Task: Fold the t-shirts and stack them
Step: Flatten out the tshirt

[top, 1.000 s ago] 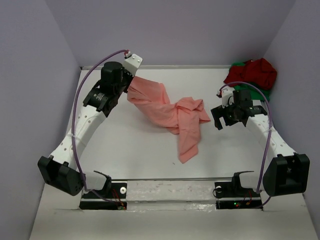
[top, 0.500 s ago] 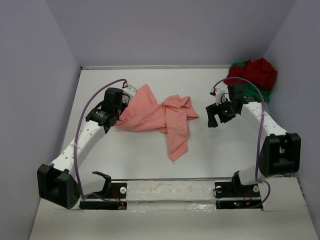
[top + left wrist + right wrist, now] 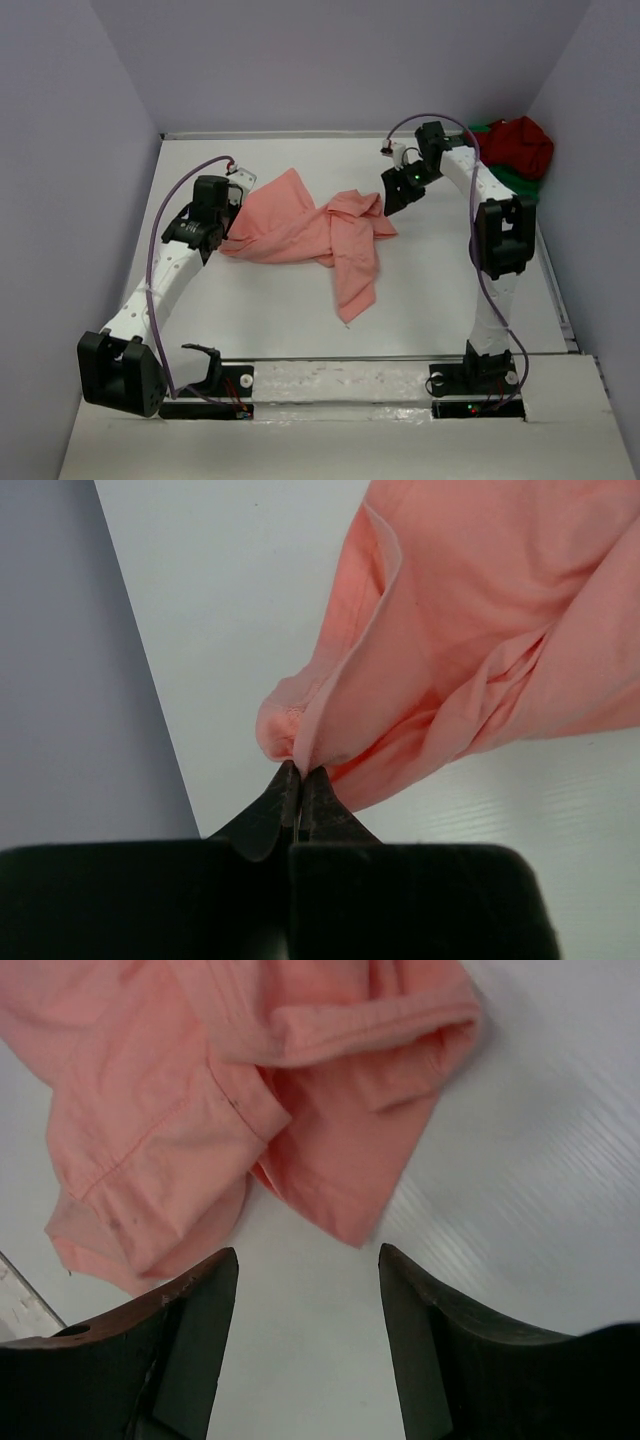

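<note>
Bunching in far corner: red shirt [image 3: 518, 145]

salmon-pink shirt [image 3: 300, 225], dark red shirt [image 3: 520, 145], green shirt [image 3: 480, 127]

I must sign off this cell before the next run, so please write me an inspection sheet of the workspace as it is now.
Surface: white table, flat.
Job's things: salmon-pink t-shirt crumpled mid-table; dark red t-shirt bunched on green t-shirt in the far right corner; none folded.
Clutter: nothing seen.
Grippers: left gripper shut on the pink shirt's edge; right gripper open, low over its opposite end, holding nothing.
Cables: purple cable looped along each arm, clear of the cloth.
Surroundings: lilac walls on three sides.
</note>
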Tool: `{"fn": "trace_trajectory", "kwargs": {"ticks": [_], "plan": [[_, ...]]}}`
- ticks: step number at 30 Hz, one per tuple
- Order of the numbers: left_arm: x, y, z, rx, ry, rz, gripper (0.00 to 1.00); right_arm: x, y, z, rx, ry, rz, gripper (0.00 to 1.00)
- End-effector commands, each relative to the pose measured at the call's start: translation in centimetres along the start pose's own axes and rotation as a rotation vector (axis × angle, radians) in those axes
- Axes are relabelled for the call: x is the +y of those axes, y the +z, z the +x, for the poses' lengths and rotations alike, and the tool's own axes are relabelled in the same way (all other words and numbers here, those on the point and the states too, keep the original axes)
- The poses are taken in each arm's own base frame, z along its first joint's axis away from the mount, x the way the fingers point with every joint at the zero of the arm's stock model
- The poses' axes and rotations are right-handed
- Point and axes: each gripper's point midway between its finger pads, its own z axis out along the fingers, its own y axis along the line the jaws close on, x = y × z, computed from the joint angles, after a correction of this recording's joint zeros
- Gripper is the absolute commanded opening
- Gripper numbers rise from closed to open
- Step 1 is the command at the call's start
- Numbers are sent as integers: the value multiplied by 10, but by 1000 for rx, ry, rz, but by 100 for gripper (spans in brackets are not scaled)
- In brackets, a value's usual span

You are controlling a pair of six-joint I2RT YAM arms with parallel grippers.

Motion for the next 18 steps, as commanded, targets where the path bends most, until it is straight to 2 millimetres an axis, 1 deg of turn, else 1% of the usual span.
{"fn": "trace_trajectory", "kwargs": {"ticks": [1, 2, 3, 4, 5, 7, 8, 9, 10, 15, 17, 18], "plan": [[7, 0, -2, -15, -39, -2, 0, 52, 25, -4, 99, -73, -136, 63], [8, 1, -1, -11, -37, -4, 0, 53, 35, -6, 116, -82, -140, 63], [9, 1, 0, -6, -42, -8, 0, 63, 43, -7, 134, -105, -151, 62], [10, 1, 1, -5, -42, -7, 0, 66, 47, -8, 139, -115, -156, 62], [9, 2, 3, 0, -44, -6, 0, 67, 54, -6, 153, -113, -165, 62], [9, 3, 5, 6, -43, -2, 0, 69, 62, -5, 163, -114, -176, 61], [8, 4, 6, 8, -44, 4, 0, 74, 66, -5, 171, -123, -183, 61], [7, 4, 6, 7, -46, 13, 0, 76, 74, -1, 191, -123, -190, 61], [7, 4, 6, 6, -47, 14, 0, 74, 76, 1, 199, -119, -189, 61], [5, 4, 5, 6, -46, 26, 0, 83, 96, 10, 245, -138, -200, 61], [4, 4, 5, 8, -47, 28, 0, 80, 99, 12, 254, -134, -195, 61], [4, 3, 5, 6, -47, 29, 0, 84, 102, 12, 261, -143, -199, 62]]}}
